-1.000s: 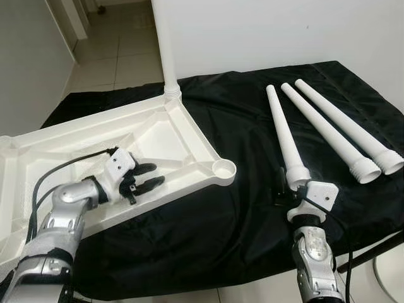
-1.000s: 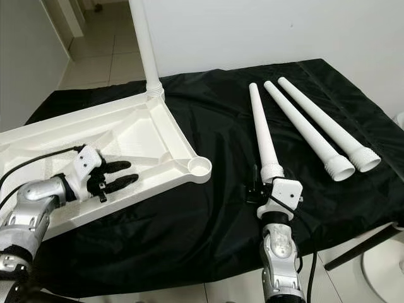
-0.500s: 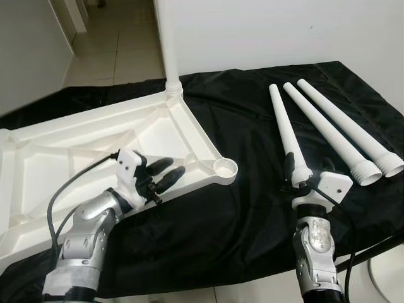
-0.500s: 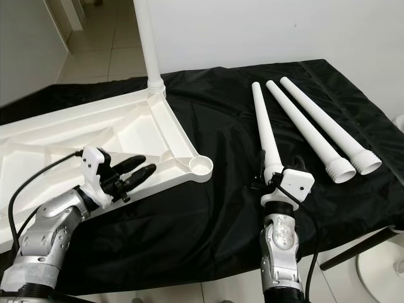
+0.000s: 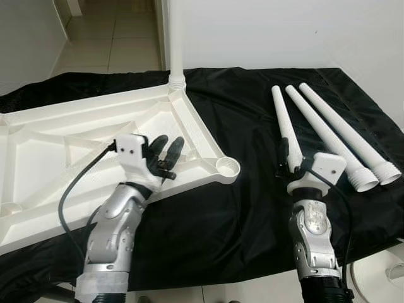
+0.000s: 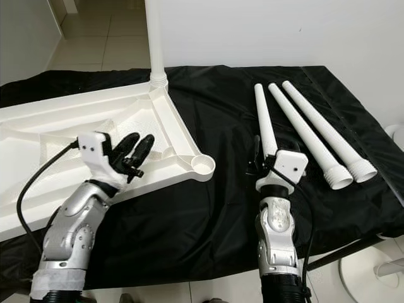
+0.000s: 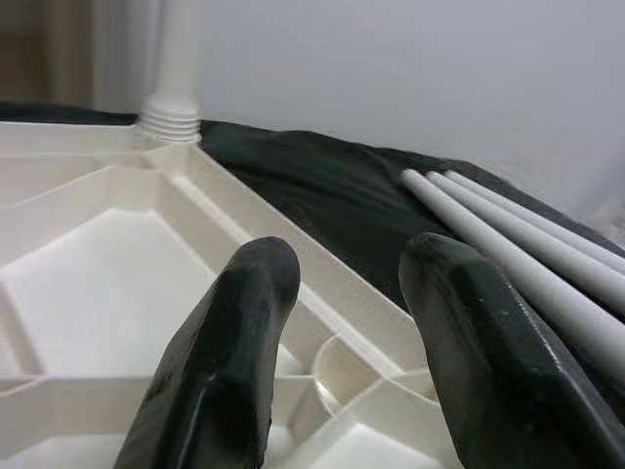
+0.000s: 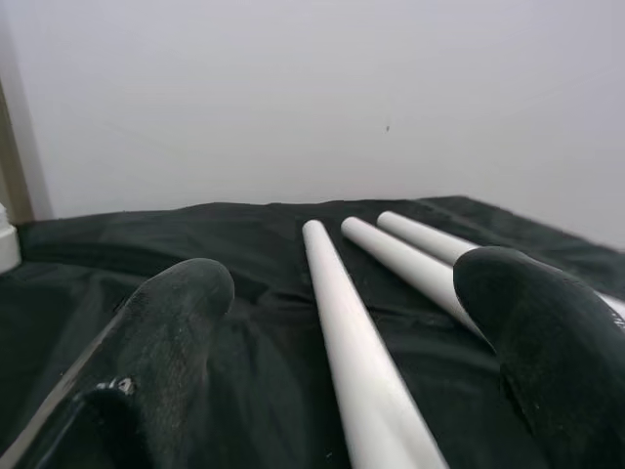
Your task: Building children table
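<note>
right gripper gaping astride nearest table leg | leg running toward 12 o'clock | left gripper hovering parted over upturned tabletop, farther

A likely home interior: pale floor tiles, a plain white wall and a doorway beyond.

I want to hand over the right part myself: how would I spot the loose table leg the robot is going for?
On the black cloth, right of the upturned white tabletop, three loose white legs lie side by side. Take the leftmost leg: its thick end sits between the right gripper's open black fingers.
</note>
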Robot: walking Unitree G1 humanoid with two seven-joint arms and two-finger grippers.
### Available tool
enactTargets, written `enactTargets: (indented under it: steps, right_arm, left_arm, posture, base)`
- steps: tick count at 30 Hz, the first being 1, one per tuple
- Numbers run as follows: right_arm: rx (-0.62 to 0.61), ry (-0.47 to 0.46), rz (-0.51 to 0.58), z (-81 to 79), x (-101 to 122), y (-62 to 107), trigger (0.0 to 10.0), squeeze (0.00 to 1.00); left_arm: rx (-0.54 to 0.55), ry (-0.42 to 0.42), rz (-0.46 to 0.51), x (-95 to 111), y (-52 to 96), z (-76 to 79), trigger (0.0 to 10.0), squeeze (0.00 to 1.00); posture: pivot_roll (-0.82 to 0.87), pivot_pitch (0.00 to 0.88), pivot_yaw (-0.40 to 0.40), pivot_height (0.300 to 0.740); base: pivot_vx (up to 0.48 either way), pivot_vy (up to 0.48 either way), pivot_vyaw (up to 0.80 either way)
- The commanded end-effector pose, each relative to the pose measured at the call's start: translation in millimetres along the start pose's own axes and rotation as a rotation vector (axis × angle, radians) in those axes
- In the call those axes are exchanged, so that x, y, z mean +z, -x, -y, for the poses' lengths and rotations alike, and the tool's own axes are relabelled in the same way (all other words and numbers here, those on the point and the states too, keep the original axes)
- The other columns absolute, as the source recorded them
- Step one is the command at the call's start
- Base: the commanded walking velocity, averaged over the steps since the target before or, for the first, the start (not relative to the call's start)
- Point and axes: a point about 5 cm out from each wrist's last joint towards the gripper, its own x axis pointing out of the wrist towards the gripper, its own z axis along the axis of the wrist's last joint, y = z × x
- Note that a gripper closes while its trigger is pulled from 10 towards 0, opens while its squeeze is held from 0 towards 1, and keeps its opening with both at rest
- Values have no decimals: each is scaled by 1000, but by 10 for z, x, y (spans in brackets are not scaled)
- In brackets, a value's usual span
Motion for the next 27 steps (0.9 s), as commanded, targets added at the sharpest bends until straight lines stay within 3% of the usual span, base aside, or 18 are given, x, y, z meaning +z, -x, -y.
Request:
enactTargets:
  steps: [1, 5, 10, 17, 19, 25, 26, 27]
  right_arm:
    - [-4, 11, -10, -13, 1, -5, 10000, 0]
    - [-2, 3, -32, -50, -18, -7, 10000, 0]
    - [-3, -10, -50, -50, -29, -9, 10000, 0]
    - [-49, 8, -66, -2, -55, -65, 10000, 0]
    - [-73, 21, -76, -12, -94, -73, 10000, 0]
    - [-137, 0, -92, 45, -132, -59, 10000, 0]
    - [-158, -16, -99, 55, -149, -44, 10000, 1000]
    - [-180, -31, -108, 68, -171, -18, 10000, 1000]
  left_arm:
    - [31, -13, -32, -32, -34, -10, 10000, 0]
    - [117, -48, -50, -30, -153, -111, 10000, 0]
    - [170, -35, -39, -3, -213, -147, 10000, 0]
    - [142, 22, -43, -106, -373, 51, 10000, 0]
    - [103, -22, -30, -109, -466, 107, 10000, 0]
    - [82, -62, -5, -58, -556, 138, 10000, 0]
    - [80, -80, 4, -43, -575, 143, 10000, 0]
    - [81, -105, 6, -41, -582, 148, 10000, 0]
  posture:
    - [-9, 72, -50, 740]
    - [-8, 70, -46, 740]
    - [-12, 69, -37, 740]
    - [-34, 66, -17, 740]
    - [-44, 54, 3, 740]
    - [-56, 30, 33, 740]
    - [-55, 23, 47, 740]
    - [-50, 20, 56, 740]
  base:
    - [0, 0, 0]
    - [0, 0, 0]
    - [0, 0, 0]
    - [0, 0, 0]
    - [0, 0, 0]
    - [0, 0, 0]
    - [0, 0, 0]
    - [0, 0, 0]
